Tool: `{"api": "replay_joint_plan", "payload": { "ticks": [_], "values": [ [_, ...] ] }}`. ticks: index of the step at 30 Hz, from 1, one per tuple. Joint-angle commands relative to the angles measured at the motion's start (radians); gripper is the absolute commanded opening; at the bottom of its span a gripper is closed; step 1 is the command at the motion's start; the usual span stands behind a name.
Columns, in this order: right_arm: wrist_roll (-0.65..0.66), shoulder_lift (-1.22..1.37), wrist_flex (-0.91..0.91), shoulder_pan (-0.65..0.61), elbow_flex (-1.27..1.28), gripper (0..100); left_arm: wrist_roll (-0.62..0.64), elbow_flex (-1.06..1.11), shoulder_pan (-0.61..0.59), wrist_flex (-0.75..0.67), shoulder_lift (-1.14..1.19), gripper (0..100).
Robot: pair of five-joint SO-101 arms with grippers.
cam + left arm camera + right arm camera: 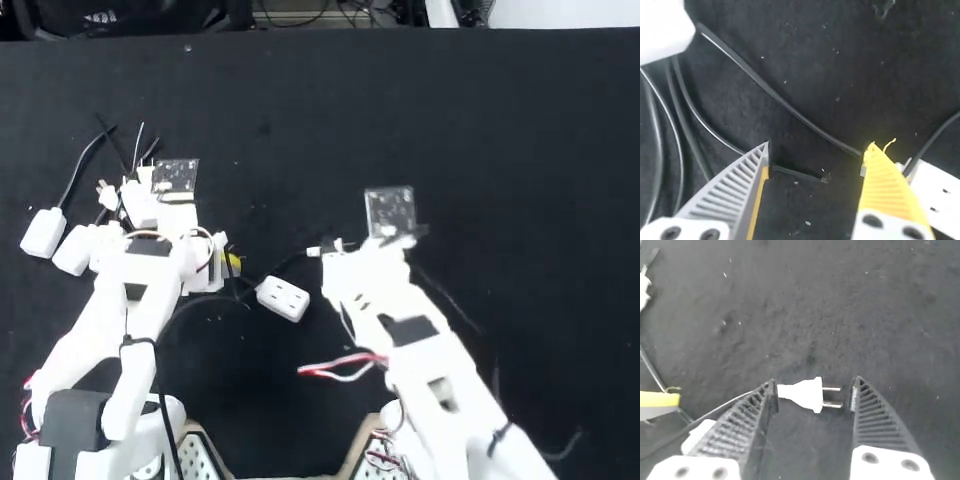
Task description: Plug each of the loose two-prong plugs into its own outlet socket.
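Now the right gripper (814, 381) (jaws spread) straddles a white plug (805, 394).

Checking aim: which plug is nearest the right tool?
The white two-prong plug lying flat inside the open right tool; the other white pieces sit beside the left arm.

Plug and socket lying between the two arms on the table (500, 120).
The two-prong plug (807, 394) lies on the table between the spread fingers of the right gripper (814, 381), prongs toward one finger. The outlet socket (282, 297) lies between the arms, just beside the left gripper (817, 146), which straddles a cable (775, 95).
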Motion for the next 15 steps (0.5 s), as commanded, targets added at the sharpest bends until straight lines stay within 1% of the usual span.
{"api": "replay_joint_plan", "payload": {
  "ticks": [1, 4, 9, 15],
  "values": [
    [0.084, 0.222, 0.028, -0.008, -0.185, 22.4, 0.021, 0.039, -0.005, -0.071, -0.008, 30],
    [0.054, 0.369, 0.064, -0.008, -0.306, 22.3, 0.021, 0.039, -0.005, -0.072, -0.008, 30],
    [-0.104, 0.518, 0.069, -0.008, -0.42, 22.3, 0.021, 0.039, -0.004, -0.074, -0.008, 30],
    [-0.112, 0.555, 0.072, 0.032, -0.437, 22.3, 0.021, 0.042, -0.004, -0.074, -0.008, 30]
  ]
}}
